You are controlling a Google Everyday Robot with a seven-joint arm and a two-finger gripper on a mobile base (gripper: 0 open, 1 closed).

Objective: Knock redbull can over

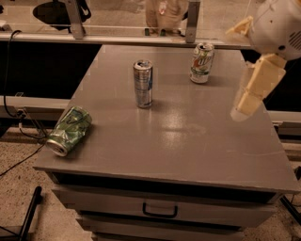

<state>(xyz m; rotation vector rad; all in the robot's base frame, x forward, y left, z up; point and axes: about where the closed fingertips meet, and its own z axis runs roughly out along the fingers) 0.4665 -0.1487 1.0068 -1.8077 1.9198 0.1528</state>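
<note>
The redbull can (143,84) is slim and silver with blue panels. It stands upright near the middle of the grey table (188,141), toward the far side. My gripper (241,111) hangs over the table's right part, above the surface, well to the right of the can and a little nearer. It touches nothing. The cream-coloured fingers (257,84) point down and to the left from the white wrist (277,26).
A white can with green and red markings (202,62) stands upright at the far right of the table. A crushed green can (69,130) lies on its side at the near left edge. Drawers (160,209) are below the top. A rail and a person's legs (164,14) are behind.
</note>
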